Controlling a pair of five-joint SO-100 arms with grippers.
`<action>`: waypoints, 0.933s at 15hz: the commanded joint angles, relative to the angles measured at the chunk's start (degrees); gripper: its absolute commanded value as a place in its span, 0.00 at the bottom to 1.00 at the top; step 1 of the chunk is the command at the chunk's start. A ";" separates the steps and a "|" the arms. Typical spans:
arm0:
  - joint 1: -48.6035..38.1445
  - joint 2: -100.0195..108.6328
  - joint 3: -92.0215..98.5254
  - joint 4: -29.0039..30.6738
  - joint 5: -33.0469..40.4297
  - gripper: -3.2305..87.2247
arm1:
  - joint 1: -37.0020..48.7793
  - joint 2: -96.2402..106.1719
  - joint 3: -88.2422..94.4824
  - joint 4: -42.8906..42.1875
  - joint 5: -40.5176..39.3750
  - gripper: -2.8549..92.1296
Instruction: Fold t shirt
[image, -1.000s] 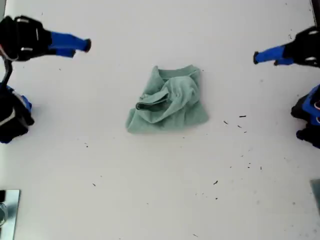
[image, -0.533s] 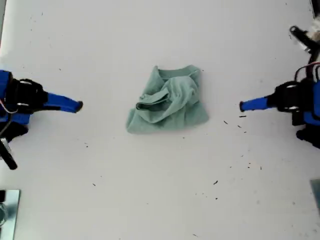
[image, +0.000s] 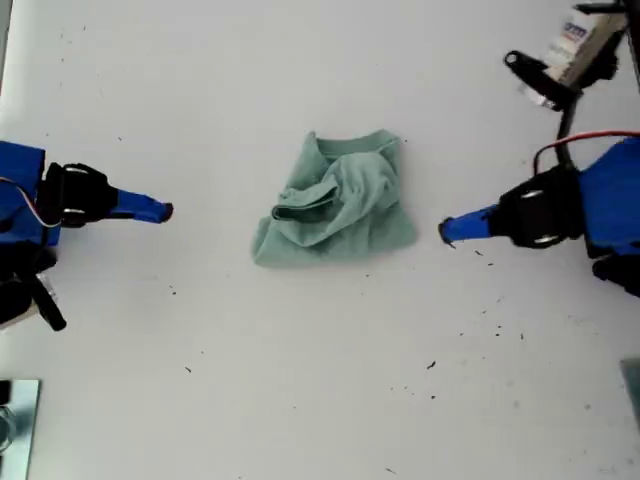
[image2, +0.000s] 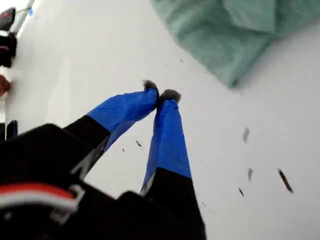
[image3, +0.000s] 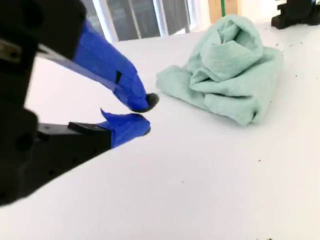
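Windows behind t shirt (image3: 227, 70)

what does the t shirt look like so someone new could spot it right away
Look to the middle of the white table, between the two blue-tipped arms. The t shirt is the crumpled sage-green heap there, the only fabric and largest green thing in view.

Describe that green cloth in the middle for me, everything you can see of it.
The t shirt is a small, pale sage-green garment of soft, wrinkled fabric, lying crumpled in a loose bunched heap on the white table. A ribbed neckline shows among its folds. It sits mid-table in the exterior view, between the two arms. Nothing touches it but the table.
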 joint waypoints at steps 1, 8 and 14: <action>-1.05 0.44 0.70 -2.64 1.05 0.06 | -5.19 -31.20 -26.28 -6.33 -6.68 0.06; 0.18 0.44 1.49 -3.52 1.32 0.07 | -11.16 -67.50 -54.32 -7.29 -11.25 0.05; 0.26 0.44 1.49 -3.60 1.32 0.07 | 7.03 -69.43 -55.63 -3.52 -23.47 0.05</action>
